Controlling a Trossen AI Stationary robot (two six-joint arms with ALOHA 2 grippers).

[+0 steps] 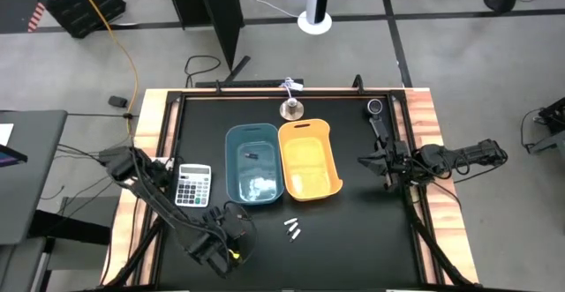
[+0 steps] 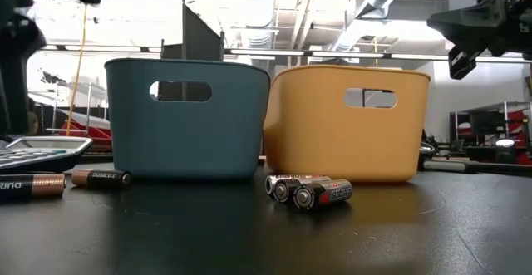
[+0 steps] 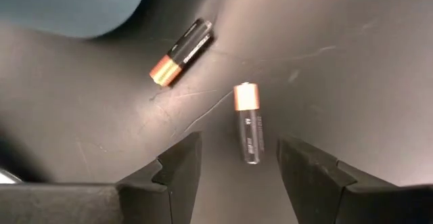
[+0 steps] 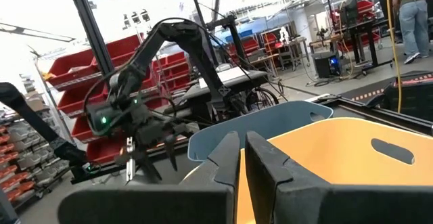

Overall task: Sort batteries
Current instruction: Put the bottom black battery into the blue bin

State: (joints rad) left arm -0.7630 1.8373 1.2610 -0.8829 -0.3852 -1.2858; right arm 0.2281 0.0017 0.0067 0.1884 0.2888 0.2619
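Note:
Two dark, copper-tipped batteries lie flat on the black table by the blue bin's near left corner. The nearer one [image 3: 248,122] [image 2: 29,185] has its dark end between the fingers of my open left gripper [image 3: 237,153] [image 1: 225,230], which does not touch it. The other dark battery [image 3: 181,51] [image 2: 100,177] lies a little farther off, close to the blue bin [image 1: 254,162]. A few silvery batteries [image 1: 293,228] [image 2: 312,190] lie side by side in front of the orange bin [image 1: 309,160]. My right gripper [image 4: 241,158] [image 1: 364,160] is shut and hovers right of the orange bin.
A calculator [image 1: 192,184] lies left of the blue bin, close to my left arm. Small items lie in the blue bin's bottom [image 1: 256,184]. A black stick gadget with a round head [image 1: 378,116] and a small metal stand [image 1: 290,108] sit near the far edge. Bare table spreads around the silvery batteries.

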